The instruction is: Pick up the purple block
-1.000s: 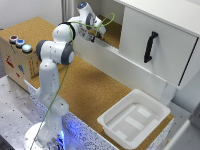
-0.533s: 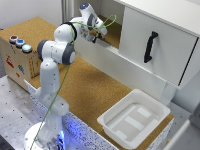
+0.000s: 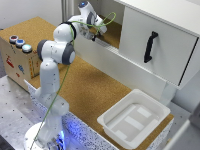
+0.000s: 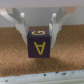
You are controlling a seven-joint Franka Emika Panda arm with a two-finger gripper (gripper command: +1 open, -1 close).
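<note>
In the wrist view the purple block rests on a cork surface, showing a yellow letter A on its front and a G on top. My gripper is closed on it, one white finger on each side; the fingertips reach down to the block's upper part. In the exterior view my gripper is reaching into the open shelf of the white cabinet. The block is hidden there behind the hand.
The white cabinet door with a black handle stands at the exterior view's right of the gripper. A white tray sits on the cork table near the front. A cardboard box with coloured caps is at the exterior view's left.
</note>
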